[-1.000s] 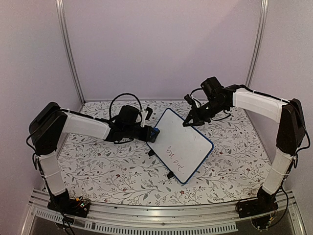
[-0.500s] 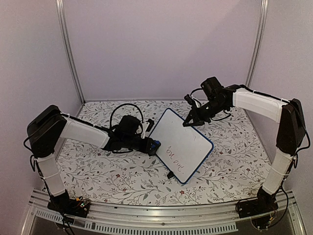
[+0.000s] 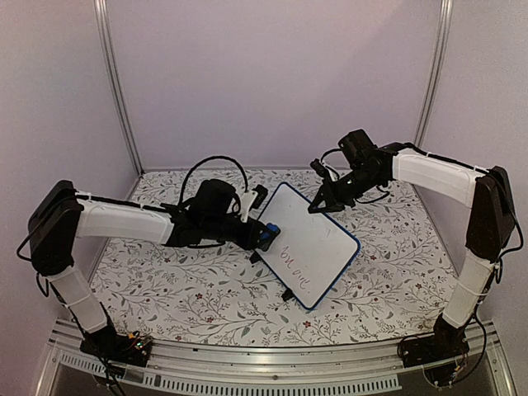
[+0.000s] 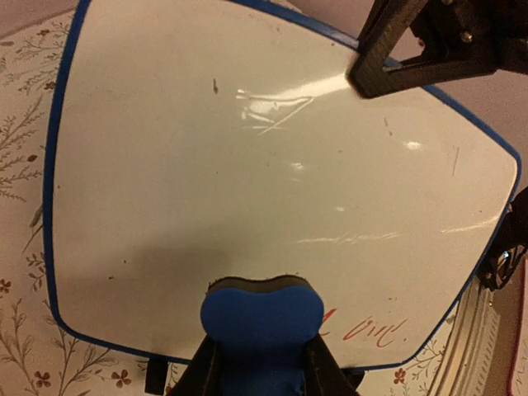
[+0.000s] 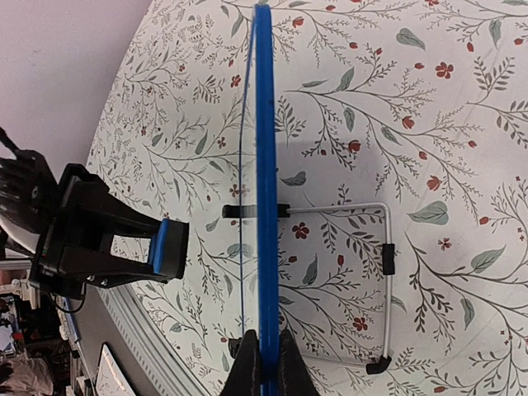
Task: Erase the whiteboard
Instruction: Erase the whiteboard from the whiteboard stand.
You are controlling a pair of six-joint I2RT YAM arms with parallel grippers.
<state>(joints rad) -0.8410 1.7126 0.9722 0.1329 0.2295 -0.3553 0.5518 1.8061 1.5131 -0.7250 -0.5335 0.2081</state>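
Enclosure: plain pale lilac back wall (image 3: 272, 82) at 12 o'clock, with matching side walls at 9 o'clock (image 3: 49, 99) and 3 o'clock (image 3: 491, 82). Aluminium uprights stand in the corners at 11 o'clock (image 3: 117, 91) and 1 o'clock (image 3: 432, 74). The table (image 3: 190, 289) has a white covering printed with grey-green leaf sprigs and small red flowers. A slotted aluminium rail (image 3: 272, 367) runs along the 6 o'clock edge. Light is soft and even, with faint shadows only.

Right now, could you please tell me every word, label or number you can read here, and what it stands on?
"one" (likely): the end of the reddish handwriting on the whiteboard.
Its start is hidden behind the blue eraser and too small to read from above.
No other text, label or number is legible.
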